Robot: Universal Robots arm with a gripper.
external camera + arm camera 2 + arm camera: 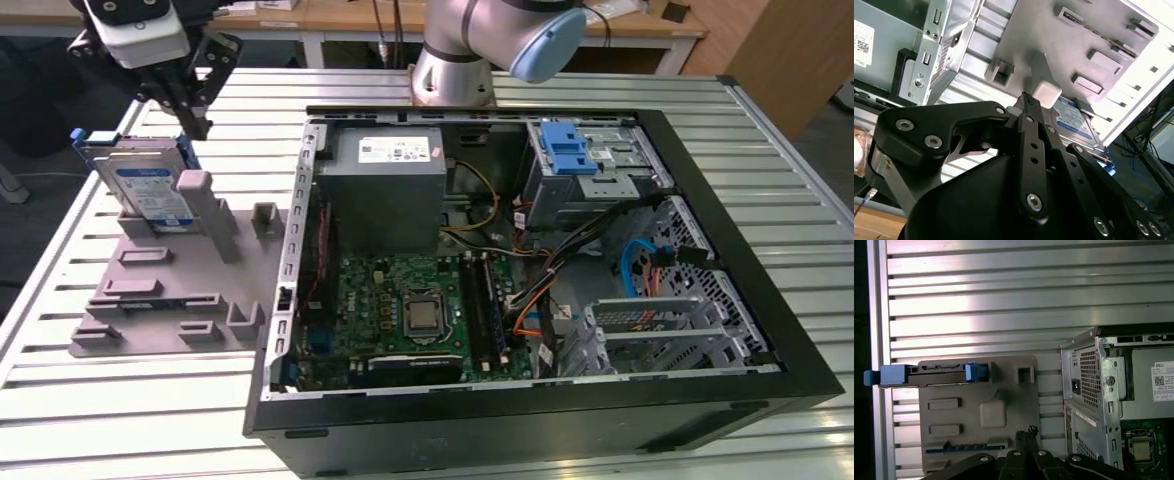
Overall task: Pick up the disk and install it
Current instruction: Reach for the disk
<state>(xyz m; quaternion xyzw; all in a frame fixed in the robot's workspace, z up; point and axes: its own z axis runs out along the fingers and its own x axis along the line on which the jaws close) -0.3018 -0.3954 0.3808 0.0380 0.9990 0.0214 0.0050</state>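
The gripper (pixel 198 122) hangs at the exterior view's upper left. Its black fingers are drawn together at the tips in both wrist views (pixel 1026 100) (pixel 1026 432), with nothing between them as far as the angle allows me to judge. In the exterior view the disk (pixel 144 185) is at about seven o'clock from the fingertips, close beneath them. It stands on edge with its white-and-blue label facing outward and its blue carrier showing along the top. Whether the tips touch that carrier I cannot tell. In the first wrist view the disk (pixel 934 371) appears edge-on as a thin dark bar with blue ends. In the second wrist view its label (pixel 1074 117) peeks out beyond the fingers. The disk is propped in a grey fixture (pixel 160 300) with raised blocks and slots, which lies flat on the slatted aluminium table (pixel 134 420). At three o'clock from the fixture, just beside it, lies the open black computer case (pixel 534 425). Inside it a grey power supply (pixel 387 190) with a white sticker sits at the far end, and the green motherboard (pixel 400 310) is at six o'clock from that. A metal drive cage (pixel 614 170) carrying a bright-blue latch strip (pixel 571 150) is at three o'clock from the power supply. The arm's (pixel 481 40) silver base rises behind the case at twelve o'clock.
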